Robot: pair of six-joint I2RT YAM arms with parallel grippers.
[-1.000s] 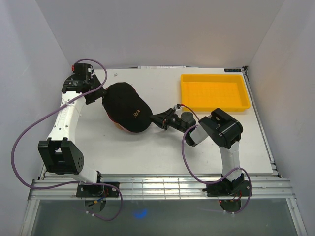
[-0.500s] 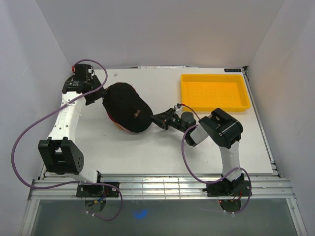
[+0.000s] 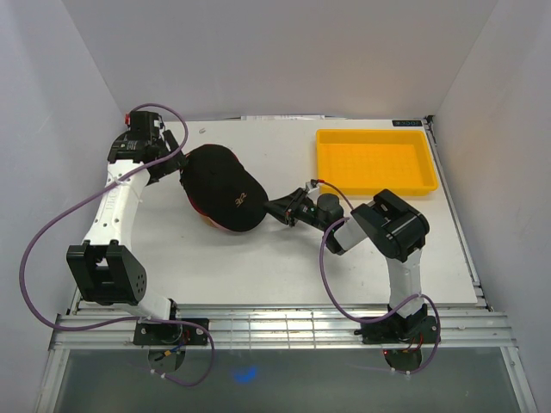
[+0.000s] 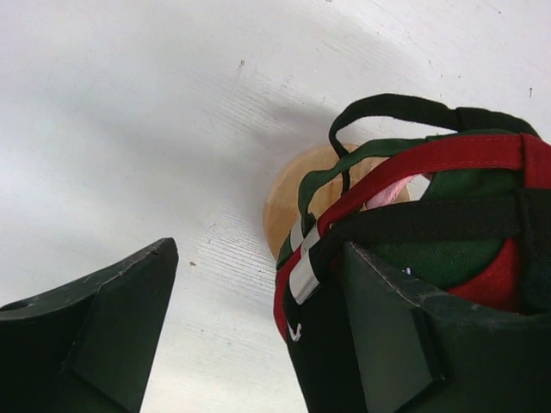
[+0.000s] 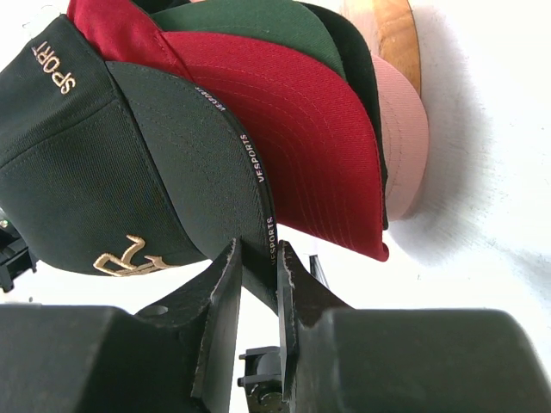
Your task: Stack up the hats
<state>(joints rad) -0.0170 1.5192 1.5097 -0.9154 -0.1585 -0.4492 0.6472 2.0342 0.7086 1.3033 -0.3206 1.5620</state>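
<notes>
The hats sit stacked on a round wooden stand [image 4: 280, 200]. The top one is a black cap with a gold emblem [image 3: 225, 185]. In the right wrist view this black cap [image 5: 103, 172] lies over a red cap [image 5: 301, 146], a dark green one [image 5: 250, 21] and a pink one [image 5: 400, 138]. My right gripper [image 3: 272, 209] is shut on the black cap's brim [image 5: 258, 275]. My left gripper [image 3: 175, 170] is open at the back of the stack [image 4: 256, 284]. Its right finger [image 4: 405, 335] rests against the caps' rear straps [image 4: 430, 159].
A shallow yellow tray [image 3: 379, 133] stands at the back right of the white table. Plain walls enclose the table on the left, back and right. The arms' purple cables loop beside each arm.
The right arm's elbow has shifted slightly to the right. The hats and both grippers stay where they were.
</notes>
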